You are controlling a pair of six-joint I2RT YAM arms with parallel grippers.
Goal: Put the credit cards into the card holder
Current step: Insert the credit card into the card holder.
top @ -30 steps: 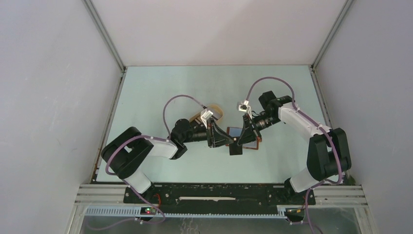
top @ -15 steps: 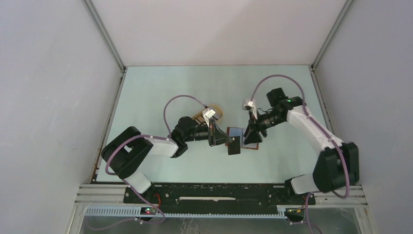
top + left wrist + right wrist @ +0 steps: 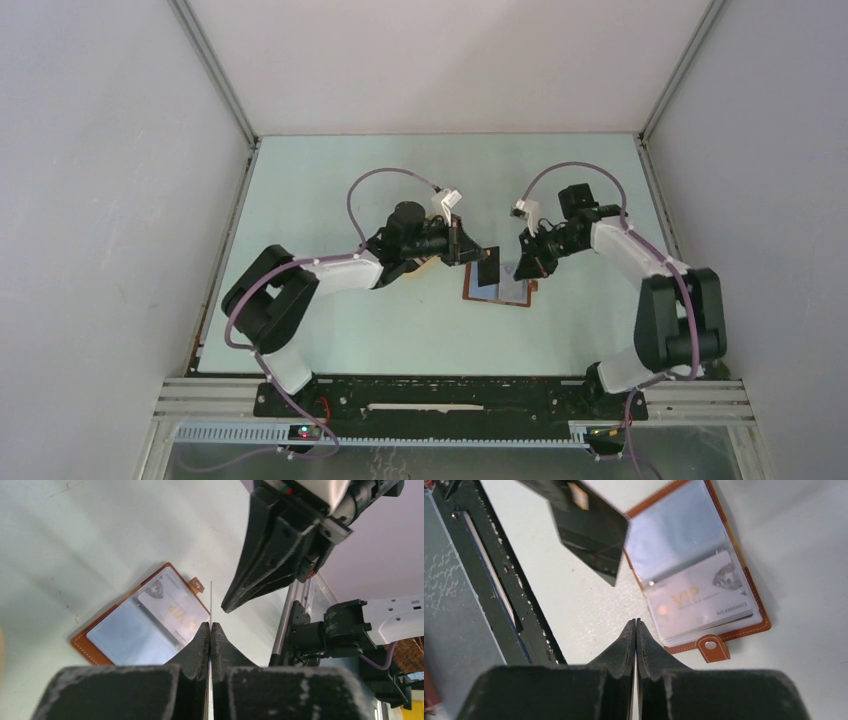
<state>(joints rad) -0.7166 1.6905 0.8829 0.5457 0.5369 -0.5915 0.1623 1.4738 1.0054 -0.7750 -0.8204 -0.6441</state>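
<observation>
**Top, left-wrist and right-wrist views.** The left gripper (image 3: 468,250) (image 3: 210,626) is pressed together on a black card (image 3: 488,266) (image 3: 211,602), pinching it by one end. In the left-wrist view the card is seen edge-on, as a thin line rising from between the fingertips. The card is held tilted, clear of the worktop (image 3: 330,190), and projects ahead of this gripper.

The card holder (image 3: 510,294) (image 3: 135,630) lies open and flat on the worktop. It sits below and ahead of the left gripper, to the left of its fingertips in the wrist view. From above, the held card overlaps part of it.

The right gripper (image 3: 522,265) (image 3: 636,625) (image 3: 227,605) has its fingers closed on each other with nothing between them. Its tip faces the left gripper, near the card's free end but apart from it.

Ahead of the right gripper and to its right lies the holder (image 3: 689,565). The black card (image 3: 591,530) hangs ahead and to its left.

A pale card marked "VIP" (image 3: 701,605) (image 3: 172,611) sits in the clear sleeve on the side of the snap tab (image 3: 710,647) (image 3: 198,585), the half nearer the right gripper. Whether the other sleeve holds a card cannot be told.
</observation>
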